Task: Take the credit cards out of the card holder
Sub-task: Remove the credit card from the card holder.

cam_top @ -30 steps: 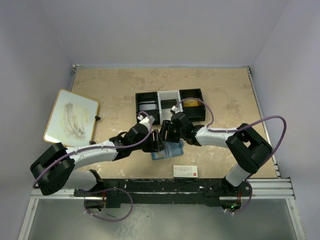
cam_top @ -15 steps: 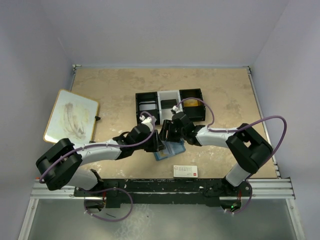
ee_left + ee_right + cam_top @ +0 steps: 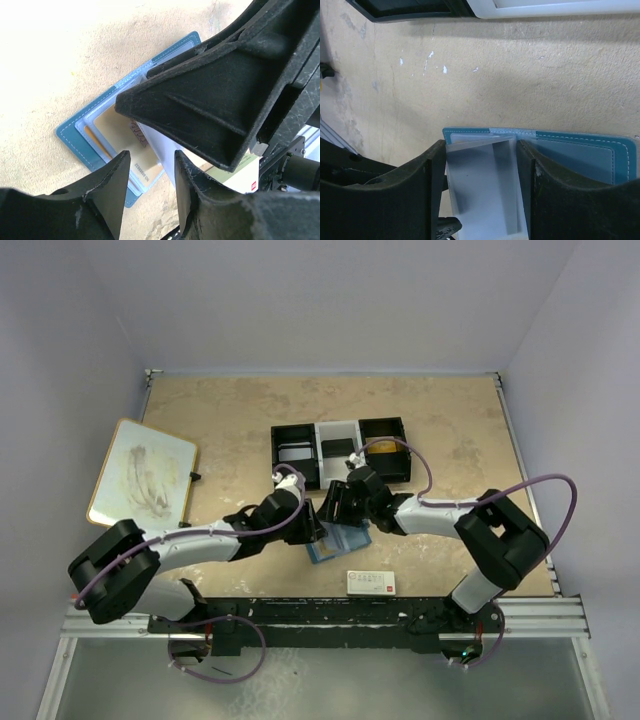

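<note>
Blue wallet [image 3: 70, 137] lay open and flat on the table [image 3: 230, 420], between the two grippers. The gold card [image 3: 120, 132] lay inside its clear pocket. A clear plastic sleeve stood tilted up from the other side. The right gripper [image 3: 481, 145] looked closed on that sleeve, one finger against each long edge. The left gripper [image 3: 151, 160] was open, astride the gold card's end, with no contact I could be sure of. The cards would be light, thin, stiff and slick. They would likely slip from an edge pinch, so a face-to-face pinch on the end seemed safer. The soft wallet would probably drag along unless pinned.
</note>
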Tool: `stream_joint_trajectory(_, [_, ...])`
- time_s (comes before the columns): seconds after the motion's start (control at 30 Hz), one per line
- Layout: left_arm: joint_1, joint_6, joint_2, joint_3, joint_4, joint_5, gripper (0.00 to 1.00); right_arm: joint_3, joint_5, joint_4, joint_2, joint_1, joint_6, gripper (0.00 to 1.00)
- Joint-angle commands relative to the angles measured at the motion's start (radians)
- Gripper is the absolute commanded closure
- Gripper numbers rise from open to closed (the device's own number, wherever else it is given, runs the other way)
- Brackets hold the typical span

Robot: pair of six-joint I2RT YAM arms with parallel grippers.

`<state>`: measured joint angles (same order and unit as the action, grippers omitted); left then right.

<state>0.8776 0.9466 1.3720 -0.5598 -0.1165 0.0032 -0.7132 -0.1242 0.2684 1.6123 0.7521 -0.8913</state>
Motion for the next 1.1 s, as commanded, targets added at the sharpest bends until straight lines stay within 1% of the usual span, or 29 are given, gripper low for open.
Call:
stream_joint_trajectory(0.0, [0.0, 0.035, -0.046, 0.023, -0.044, -0.027, 0.61, 0.015, -0.017, 0.008, -0.018, -0.005, -0.017, 0.45])
stream_joint_trajectory(0.37, [0.002, 0.041, 0.053, -0.014, -0.168, 0.06, 0.62, 0.024, -0.026, 0.018, -0.021, -0.01, -0.022, 0.45])
stream_joint_trajectory(0.47, [0.003, 0.047, 0.096, -0.027, -0.162, 0.071, 0.65, 0.024, -0.029, 0.021, -0.023, -0.01, -0.023, 0.45])
stream_joint_trajectory(0.57, [0.003, 0.052, 0.096, -0.031, -0.168, 0.055, 0.7, 0.027, -0.032, 0.023, -0.029, -0.01, -0.022, 0.45])
stream_joint_trajectory(0.73, [0.002, 0.0, 0.086, -0.089, -0.043, -0.015, 0.84, 0.028, -0.028, 0.016, -0.052, -0.014, -0.02, 0.43])
stream_joint_trajectory(0.83, [0.003, -0.029, 0.085, -0.13, 0.044, -0.067, 0.93, 0.014, -0.011, -0.015, -0.08, -0.023, -0.006, 0.36])
stream_joint_trajectory(0.93, [0.003, -0.056, 0.081, -0.156, 0.101, -0.097, 0.98, -0.002, 0.038, -0.091, -0.113, -0.051, 0.004, 0.3])
stream_joint_trajectory(1.07, [0.003, -0.099, 0.087, -0.196, 0.171, -0.118, 1.0, 0.003, 0.067, -0.158, -0.177, -0.128, 0.027, 0.27])
